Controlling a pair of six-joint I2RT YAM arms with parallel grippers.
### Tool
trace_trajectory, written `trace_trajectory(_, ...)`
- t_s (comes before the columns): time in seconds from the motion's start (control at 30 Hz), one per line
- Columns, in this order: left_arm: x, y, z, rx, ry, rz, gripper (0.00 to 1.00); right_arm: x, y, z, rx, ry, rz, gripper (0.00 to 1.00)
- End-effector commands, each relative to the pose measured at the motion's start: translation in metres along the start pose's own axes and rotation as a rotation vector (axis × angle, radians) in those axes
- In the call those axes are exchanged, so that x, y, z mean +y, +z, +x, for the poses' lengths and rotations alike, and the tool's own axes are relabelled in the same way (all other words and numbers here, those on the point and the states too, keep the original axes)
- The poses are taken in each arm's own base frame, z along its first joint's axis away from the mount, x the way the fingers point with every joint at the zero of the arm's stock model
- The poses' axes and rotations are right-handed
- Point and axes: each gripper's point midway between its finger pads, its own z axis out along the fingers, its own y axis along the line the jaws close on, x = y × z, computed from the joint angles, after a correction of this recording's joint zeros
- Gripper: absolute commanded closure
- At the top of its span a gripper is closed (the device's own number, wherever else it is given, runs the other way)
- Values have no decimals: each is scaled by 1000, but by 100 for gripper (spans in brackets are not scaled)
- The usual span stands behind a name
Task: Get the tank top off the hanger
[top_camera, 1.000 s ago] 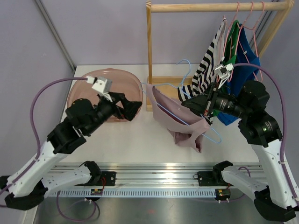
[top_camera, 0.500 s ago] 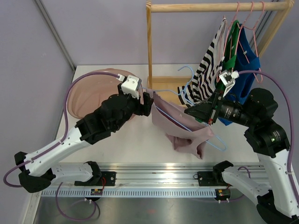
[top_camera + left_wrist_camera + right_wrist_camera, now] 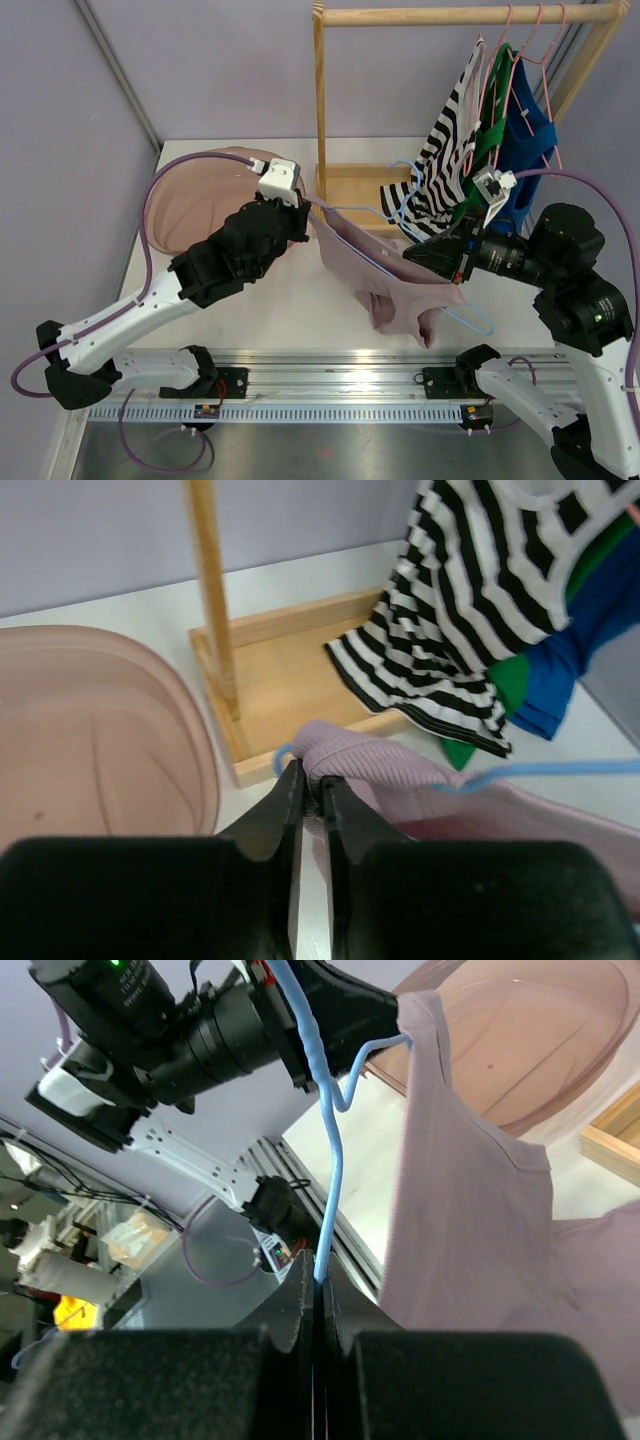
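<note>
White tabletop is seen below lilac walls, with a wooden rack set at the back and a pink basin lying to the left of its base. A black-and-white striped garment, a green one and a blue one are hung from the right end of the rail.

The mauve tank top is held up in front of the rack, stretched between the two arms and threaded on a light-blue wire hanger. Its lower part hangs bunched towards the table; whether it touches the surface cannot be told.

The left gripper is placed at the upper left corner of the garment. In the left wrist view its fingers are pressed together on a rolled strap, and the cloth is pinched between the tips. Blue wire can be seen beside the strap and running off to the right across the fabric. The rack's base and the hem of the striped garment lie just beyond.

The right gripper is held at the right side of the tank top, level with the hanging clothes. Its fingers are clamped on the hanger wire, which rises from between the tips and bends towards the left arm. The fabric is draped to the right of the wire, with the basin behind it
</note>
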Motion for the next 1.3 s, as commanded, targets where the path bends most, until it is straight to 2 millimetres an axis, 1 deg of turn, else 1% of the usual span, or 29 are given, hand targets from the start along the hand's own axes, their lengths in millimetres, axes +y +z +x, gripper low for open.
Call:
trace_trajectory(0.0, 49, -15, -21, -97, -98, -255, 93, 4, -13, 11, 30, -105, 3, 100)
trace_trajectory(0.03, 68, -22, -21, -122, -145, -356, 100, 1, -14, 15, 43, -142, 2, 100)
trace_trajectory(0.07, 80, -32, -23, -136, -171, -392, 100, 6, -17, 22, 55, -163, -33, 100)
trace_trajectory(0.1, 90, -36, -11, -117, -179, -429, 100, 6, -18, 30, 73, -186, -54, 100)
trace_trajectory(0.17, 111, -46, -4, -103, -196, -484, 100, 18, -24, 45, 89, -218, -144, 100)
trace_trajectory(0.2, 117, -49, -2, -101, -220, -499, 100, 25, -25, 44, 69, -265, -191, 100)
trace_trajectory(0.23, 123, -48, 4, -83, -222, -502, 100, 43, -36, 52, 66, -310, -291, 100)
trace_trajectory(0.3, 130, -53, 11, -54, -230, -502, 100, 54, -39, 57, 36, -367, -389, 100)
trace_trajectory(0.33, 130, -52, 16, -29, -235, -480, 100, 65, -47, 59, 13, -398, -434, 100)
trace_trajectory(0.37, 127, -52, 18, -16, -235, -450, 100, 63, -45, 63, 8, -391, -444, 100)
trace_trajectory(0.4, 123, -56, 18, -13, -231, -407, 100, 68, -46, 55, -37, -424, -462, 100)
trace_trajectory(0.47, 91, -52, 27, 27, -236, -204, 100, 63, -42, 50, -90, -429, -430, 100)
trace_trajectory(0.5, 79, -57, 26, 24, -232, -111, 100, 64, -41, 41, -135, -442, -421, 100)
trace_trajectory(0.53, 50, -63, 31, 61, -238, 59, 100, 57, -37, 30, -191, -433, -364, 100)
trace_trajectory(0.6, 23, -67, 44, 80, -243, 228, 100, 50, -31, 11, -283, -405, -315, 100)
trace_trajectory(0.63, -2, -81, 51, 110, -249, 397, 100, 43, -28, -3, -347, -386, -267, 100)
trace_trajectory(0.67, -19, -88, 46, 86, -254, 507, 100, 33, -21, -6, -375, -356, -249, 100)
trace_trajectory(0.7, -30, -92, 65, 130, -256, 582, 100, 44, -26, -23, -474, -370, -291, 100)
trace_trajectory(0.77, -53, -108, 70, 143, -260, 747, 100, 45, -27, -42, -630, -392, -338, 100)
trace_trajectory(0.8, -61, -111, 85, 179, -254, 786, 100, 48, -29, -45, -670, -353, -377, 100)
trace_trajectory(0.83, -66, -114, 90, 192, -248, 814, 100, 42, -25, -52, -718, -342, -383, 100)
trace_trajectory(0.9, -73, -116, 106, 221, -233, 838, 100, 48, -33, -58, -826, -368, -459, 100)
trace_trajectory(1.0, -71, -113, 118, 244, -237, 806, 100, 37, -32, -71, -922, -366, -442, 100)
trace_trajectory(1.07, -47, -95, 129, 261, -249, 625, 100, 14, -21, -84, -908, -307, -299, 100)
trace_trajectory(1.1, -31, -84, 131, 251, -260, 504, 100, 3, -19, -89, -915, -360, -211, 100)
trace_trajectory(1.13, -26, -82, 133, 264, -255, 470, 100, -6, -27, -98, -966, -352, -131, 100)
trace_trajectory(1.17, -21, -82, 140, 291, -249, 440, 100, -21, -27, -96, -992, -356, -71, 100)
trace_trajectory(1.23, -18, -80, 143, 297, -254, 417, 100, -35, -47, -99, -1125, -370, 8, 100)
trace_trajectory(1.27, -17, -79, 146, 307, -267, 408, 100, -44, -47, -94, -1141, -406, 44, 100)
